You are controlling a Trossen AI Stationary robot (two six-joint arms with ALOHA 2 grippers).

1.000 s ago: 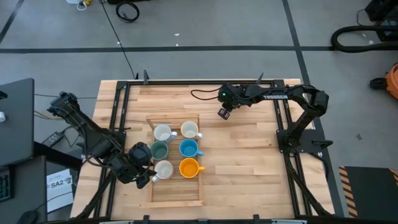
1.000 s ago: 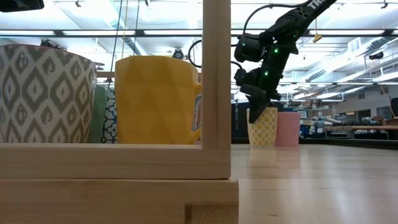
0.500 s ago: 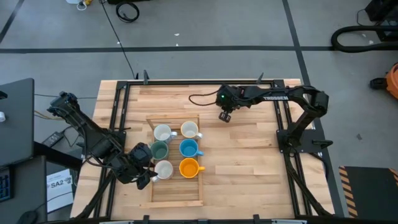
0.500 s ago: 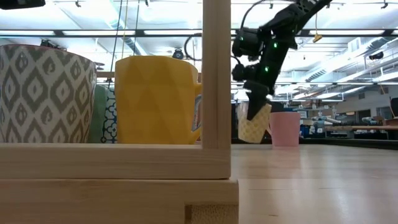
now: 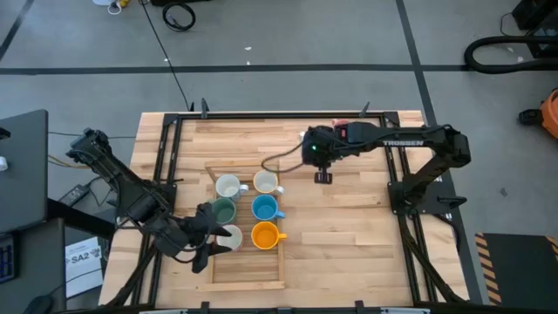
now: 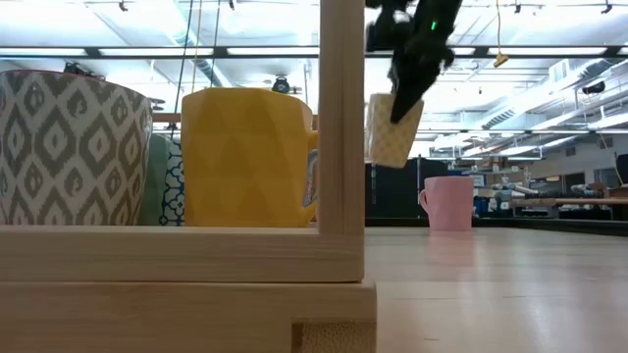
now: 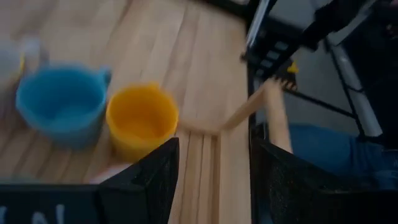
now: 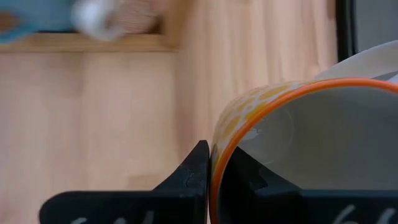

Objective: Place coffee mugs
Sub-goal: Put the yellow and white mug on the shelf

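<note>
My right gripper (image 5: 322,174) hangs above the table right of the wooden tray (image 5: 246,281) and is shut on a cream mug with a yellow pattern (image 6: 392,129) and an orange rim (image 8: 298,93). A pink mug (image 6: 448,203) stands on the table behind it. The tray holds two white mugs (image 5: 228,187), a teal one (image 5: 224,210), a blue one (image 5: 264,208), an orange one (image 5: 264,234) and a white one (image 5: 231,237). My left gripper (image 7: 214,180) is open, above the tray's near left mug, and looks at the blue mug (image 7: 59,109) and the orange mug (image 7: 142,121). My right gripper holds the patterned mug by its rim wall (image 8: 217,155), one finger inside the mug and one outside. The fingers (image 6: 404,93) come from above, pointing down. The mug is lifted clear of the table and hangs tilted below the fingers.
The tray's near end (image 5: 248,266) holds no mugs. Bare wooden table (image 5: 349,235) lies right of the tray. Black frame rails (image 5: 397,187) run along the table's sides. The tray's post (image 6: 341,118) and two mugs (image 6: 69,147) stand close before the low camera.
My right gripper has risen with the patterned mug, which stood on the table beside the pink mug and now hangs well clear and tilted. It has also drifted a little toward the near edge. The pink mug has stayed. My left gripper has shifted slightly by the tray's near left corner.
</note>
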